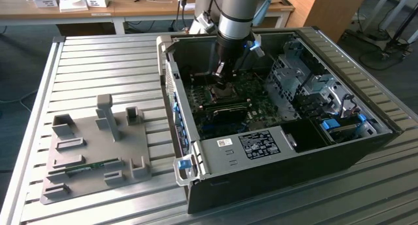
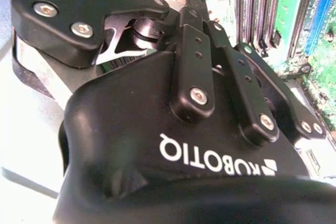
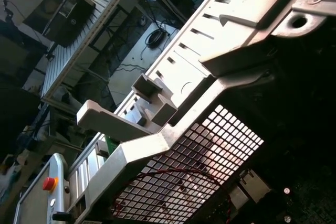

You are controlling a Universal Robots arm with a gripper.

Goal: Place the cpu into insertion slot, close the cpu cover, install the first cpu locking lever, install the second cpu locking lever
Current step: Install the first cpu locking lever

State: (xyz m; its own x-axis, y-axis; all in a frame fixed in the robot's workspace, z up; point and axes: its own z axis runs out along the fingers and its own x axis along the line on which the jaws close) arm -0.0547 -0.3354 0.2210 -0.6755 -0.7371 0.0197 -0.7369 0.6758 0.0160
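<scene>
Gripper (image 1: 220,73) lowered inside case (image 1: 274,161) over socket (image 1: 225,91) for CPU work; fingers shut on nothing

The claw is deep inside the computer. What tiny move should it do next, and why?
Probably a slow, short dip straight down, I'd guess. In the exterior view the claw hangs just above the square socket on the green board inside the computer case. It holds nothing.
</scene>
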